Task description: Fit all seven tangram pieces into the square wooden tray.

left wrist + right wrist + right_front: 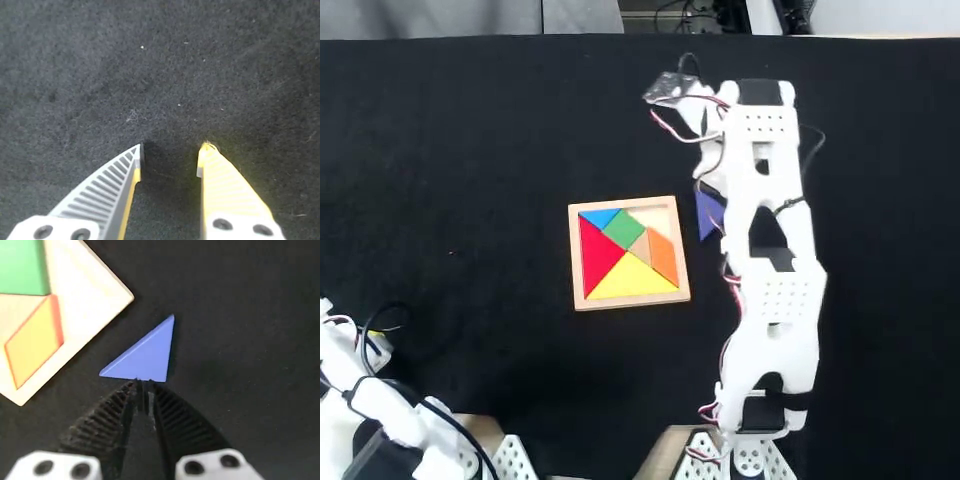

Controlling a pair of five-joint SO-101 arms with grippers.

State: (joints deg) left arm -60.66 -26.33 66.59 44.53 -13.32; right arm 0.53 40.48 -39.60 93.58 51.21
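Note:
The square wooden tray (pixel 576 270) lies mid-table holding blue, green, red, yellow, orange and tan pieces, with bare wood at its far right corner. Just right of it a purple-blue triangle (pixel 707 213) sits beside the tray's corner (pixel 95 280). My right gripper (pixel 144 386) is shut just short of the near edge of this triangle (pixel 147 355), its black fingers (pixel 112 412) empty over the cloth. The green piece (pixel 20 265) and orange piece (pixel 35 340) show in the tray. My left gripper (pixel 170 157) hangs open over bare black cloth at the near left corner (pixel 370 410).
The white right arm (pixel 775 290) stretches from the near edge to the far side, right of the tray, with loose wires (pixel 675 95) at its far end. Black cloth covers the table, with free room left of and beyond the tray.

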